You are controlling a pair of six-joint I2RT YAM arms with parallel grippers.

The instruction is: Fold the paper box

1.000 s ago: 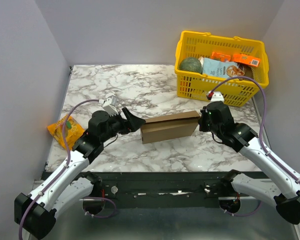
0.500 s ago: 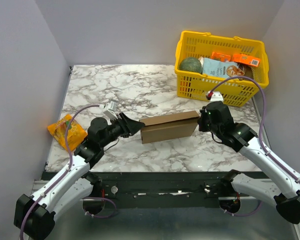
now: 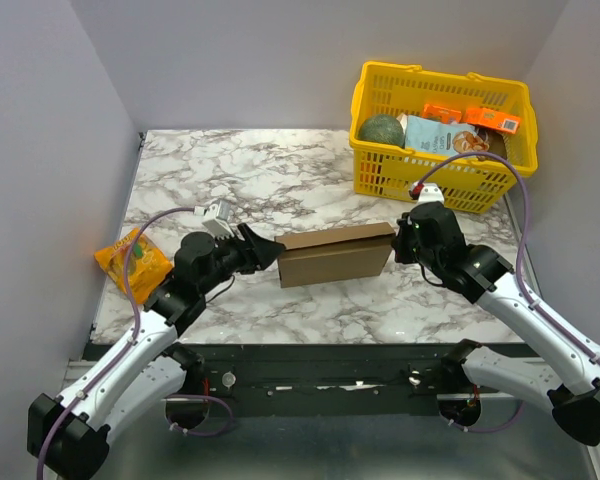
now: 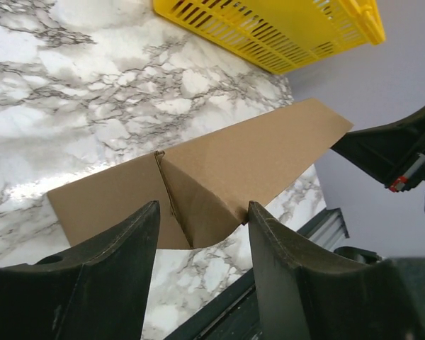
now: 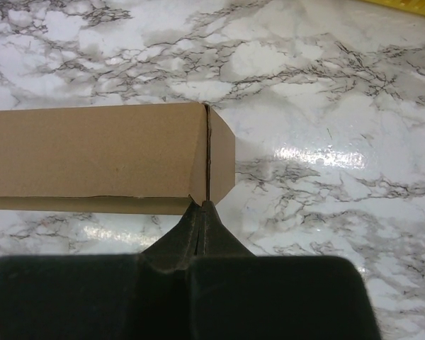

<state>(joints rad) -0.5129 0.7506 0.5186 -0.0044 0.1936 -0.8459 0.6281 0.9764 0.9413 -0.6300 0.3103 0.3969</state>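
1 paper box (image 3: 335,255), 1 yellow basket (image 3: 435,180), 1 loose packet (image 3: 130,262)

My gripper (image 4: 202,212) stands with fingers apart, framing the near end of the paper box (image 4: 234,163) on the marble worktop (image 4: 92,92); a yellow basket (image 4: 283,28) sits beyond.

Both arms angle inward from the near edge of the bench (image 3: 280,170), facing each other. The left gripper (image 3: 266,247) holds its jaws parted; the right gripper (image 3: 401,241) has jaws pressed together.
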